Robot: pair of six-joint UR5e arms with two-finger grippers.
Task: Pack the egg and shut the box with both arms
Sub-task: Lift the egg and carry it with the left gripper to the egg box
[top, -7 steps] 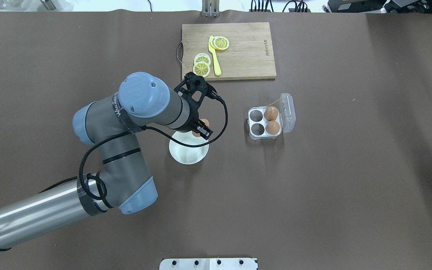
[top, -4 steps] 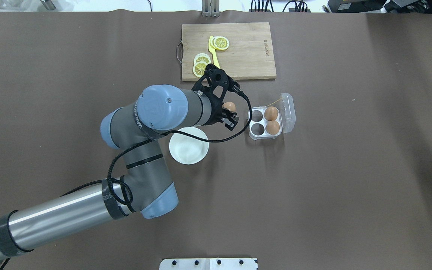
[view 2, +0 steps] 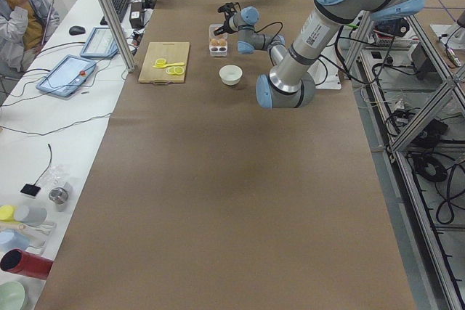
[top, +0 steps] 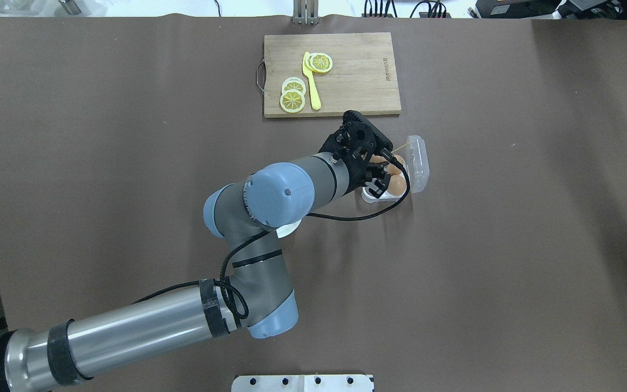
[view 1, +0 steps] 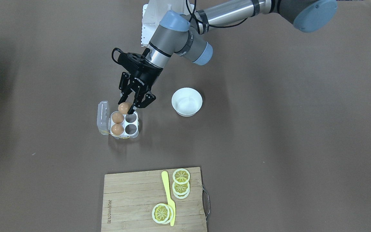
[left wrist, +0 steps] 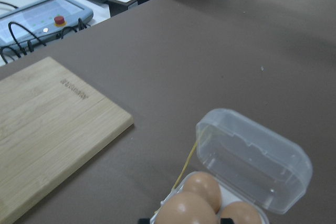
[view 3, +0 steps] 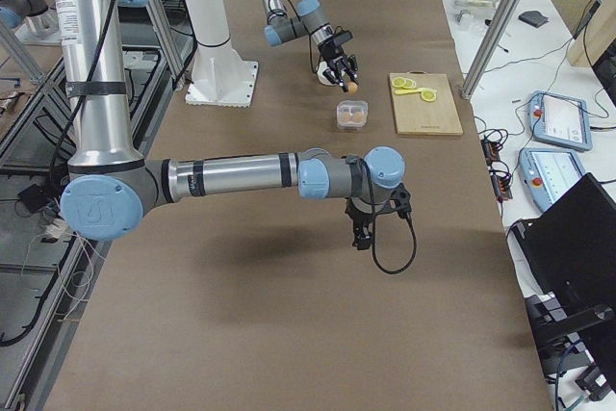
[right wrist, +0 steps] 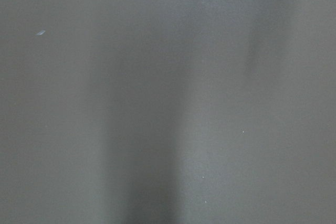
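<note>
Left gripper [view 1: 127, 107] clamped on egg [view 1: 124, 107] at egg carton's [view 1: 137, 124] 12 o'clock; light, slick, brittle: pinch waist softly. Right gripper [view 3: 361, 235]: empty; can't tell if open or closed.

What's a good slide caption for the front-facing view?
Left gripper holds an egg above the open box, with two other eggs packed and two cells empty.

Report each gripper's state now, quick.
Left gripper: closed, holding the egg.
Right gripper: empty; open or closed cannot be told; it shows only in a side view.
</note>
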